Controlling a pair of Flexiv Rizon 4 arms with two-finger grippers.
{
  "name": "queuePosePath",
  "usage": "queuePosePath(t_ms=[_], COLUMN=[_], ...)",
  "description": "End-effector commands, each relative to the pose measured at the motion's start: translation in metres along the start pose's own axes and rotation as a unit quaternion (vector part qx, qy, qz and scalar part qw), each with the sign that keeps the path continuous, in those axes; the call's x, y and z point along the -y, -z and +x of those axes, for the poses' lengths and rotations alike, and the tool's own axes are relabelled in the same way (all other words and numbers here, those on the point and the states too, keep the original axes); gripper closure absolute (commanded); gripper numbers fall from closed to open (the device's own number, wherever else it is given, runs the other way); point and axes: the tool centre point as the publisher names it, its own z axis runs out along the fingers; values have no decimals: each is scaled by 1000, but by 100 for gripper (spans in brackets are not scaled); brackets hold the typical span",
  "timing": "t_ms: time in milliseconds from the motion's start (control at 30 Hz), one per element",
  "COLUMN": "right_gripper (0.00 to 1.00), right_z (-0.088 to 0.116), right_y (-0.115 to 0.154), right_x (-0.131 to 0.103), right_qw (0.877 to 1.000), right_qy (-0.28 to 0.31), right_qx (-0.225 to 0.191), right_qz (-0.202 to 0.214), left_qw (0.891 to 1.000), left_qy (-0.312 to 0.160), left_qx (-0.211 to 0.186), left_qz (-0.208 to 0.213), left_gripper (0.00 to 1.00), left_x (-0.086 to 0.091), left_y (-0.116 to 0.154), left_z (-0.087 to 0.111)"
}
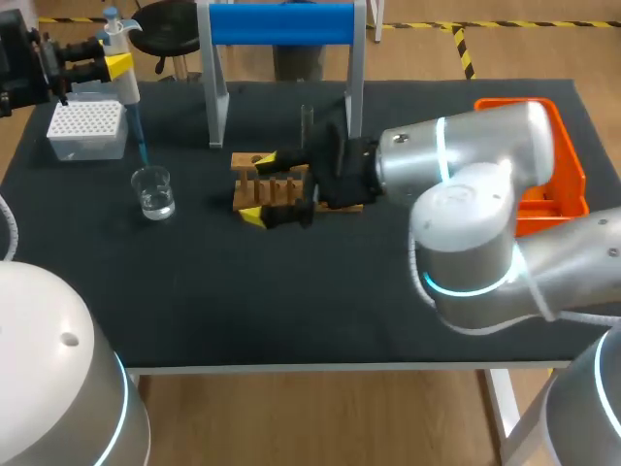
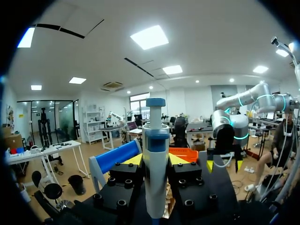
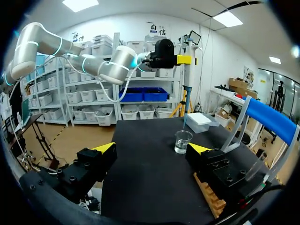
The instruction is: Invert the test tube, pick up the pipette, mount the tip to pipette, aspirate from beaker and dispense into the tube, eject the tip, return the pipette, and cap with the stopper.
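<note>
Pipette (image 1: 121,68), clamped in my left jaws, hangs tip-down just over the beaker (image 1: 153,191); an off-centre descent could clip the rim and spill it. Right jaws stand apart in the air above the table.

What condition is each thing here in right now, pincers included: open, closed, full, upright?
Left pincer: shut on the pipette.
Pipette: held upright, tip fitted, over the beaker.
Beaker: upright, some clear liquid inside.
Right pincer: open, in empty air above the table.
Test tube: standing upright at the rack.
</note>
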Motion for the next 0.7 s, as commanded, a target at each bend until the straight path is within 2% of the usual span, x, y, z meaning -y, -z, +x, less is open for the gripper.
queuePosePath(t_ms=[33,367,700], right_gripper=[0,0,0], right_z=[0,-9,-23], right_y=[-57,-85,-102], right_x=[-1,15,20], right_qw=[1000,998,994], right_qy=[1,-14,16], right_qx=[17,43,85], right_qz=[15,53,69], left_qw=[1000,1000,1000], left_qy=[-1,-1,-1], left_qx=[1,1,1], left_qz=[0,0,0], left_gripper=[100,100,100], left_x=[0,0,0], left_y=[-1,-1,-1], left_z=[0,0,0])
